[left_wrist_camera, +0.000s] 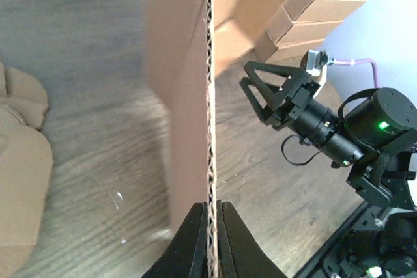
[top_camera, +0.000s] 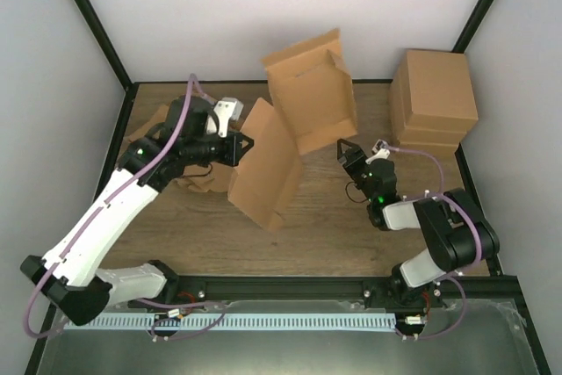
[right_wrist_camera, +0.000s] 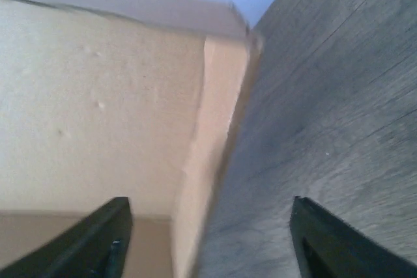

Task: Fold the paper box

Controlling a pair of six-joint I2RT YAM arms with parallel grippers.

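Note:
The paper box (top_camera: pixel 294 125) is a brown cardboard blank held up off the table, partly folded, with its lid panel raised toward the back. My left gripper (top_camera: pixel 244 148) is shut on one edge of its lower panel; in the left wrist view the corrugated edge (left_wrist_camera: pixel 210 128) runs straight up from between the closed fingers (left_wrist_camera: pixel 195 239). My right gripper (top_camera: pixel 349 154) is open, just right of the box's lower right corner. In the right wrist view the box wall (right_wrist_camera: pixel 98 109) fills the left half, its corner edge (right_wrist_camera: pixel 215 135) between the spread fingers (right_wrist_camera: pixel 98 239).
A tall block of same-sized cardboard boxes (top_camera: pixel 435 98) stands at the back right. A ragged heap of brown blanks (top_camera: pixel 167 151) lies under the left arm; it also shows in the left wrist view (left_wrist_camera: pixel 19 174). A black frame rail (top_camera: pixel 290 287) runs along the near edge.

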